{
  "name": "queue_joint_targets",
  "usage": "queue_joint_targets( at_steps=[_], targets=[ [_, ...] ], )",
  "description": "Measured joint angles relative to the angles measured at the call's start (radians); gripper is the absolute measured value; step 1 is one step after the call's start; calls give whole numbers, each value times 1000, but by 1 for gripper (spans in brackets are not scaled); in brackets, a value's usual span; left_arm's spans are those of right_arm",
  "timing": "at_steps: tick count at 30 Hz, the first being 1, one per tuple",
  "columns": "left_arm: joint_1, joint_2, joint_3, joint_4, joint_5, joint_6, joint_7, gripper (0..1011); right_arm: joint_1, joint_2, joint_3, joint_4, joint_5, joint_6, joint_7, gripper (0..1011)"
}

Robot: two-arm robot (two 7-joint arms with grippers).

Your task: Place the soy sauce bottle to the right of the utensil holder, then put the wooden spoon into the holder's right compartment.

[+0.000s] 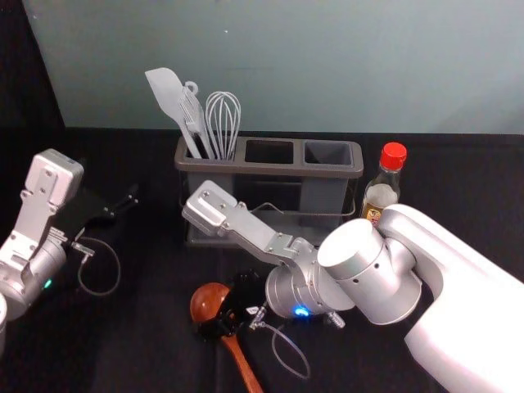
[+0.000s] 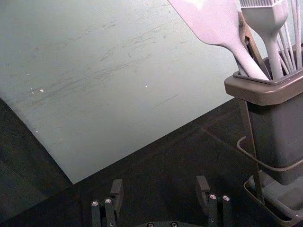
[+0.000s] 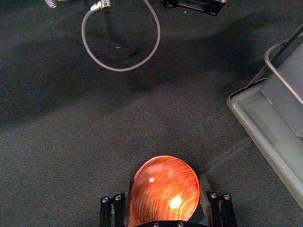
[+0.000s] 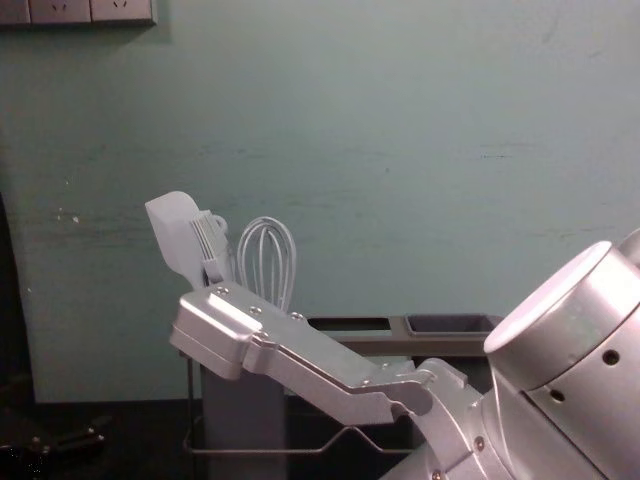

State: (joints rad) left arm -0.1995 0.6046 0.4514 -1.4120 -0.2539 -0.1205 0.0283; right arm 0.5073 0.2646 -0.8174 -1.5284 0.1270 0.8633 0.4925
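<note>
Spoon (image 1: pixel 243 360): lay with its bowl held between right gripper's (image 1: pixel 217 320) fingers
Bottle (image 1: pixel 381 195): stood beyond that gripper, to its right
Holder (image 1: pixel 334 172): stood beyond it
Left gripper (image 1: pixel 123 205): was well left of it, fingers apart

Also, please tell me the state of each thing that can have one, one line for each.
soy sauce bottle: upright, red cap on, right of the holder
utensil holder: upright, middle and right compartments empty
spatula, brush, whisk: standing in left compartment
wooden spoon: at the right tool, held
left tool: open, left of the holder
</note>
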Motion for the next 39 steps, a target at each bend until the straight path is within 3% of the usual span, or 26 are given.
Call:
queue_joint_targets(
  at_steps=[11,23,34,39],
  targets=[
    [0,0,0,0,0,0,0,1005,-5,3,6,-9,1,-8,1,856],
    [0,0,0,0,0,0,0,1005,-92,65,124,-164,-7,-145,-26,855],
    [0,0,0,0,0,0,0,1005,-189,124,255,-348,-20,-357,-72,856],
    [0,0,0,0,0,0,0,1005,-241,164,323,-437,-33,-504,-94,856]
  ],
)
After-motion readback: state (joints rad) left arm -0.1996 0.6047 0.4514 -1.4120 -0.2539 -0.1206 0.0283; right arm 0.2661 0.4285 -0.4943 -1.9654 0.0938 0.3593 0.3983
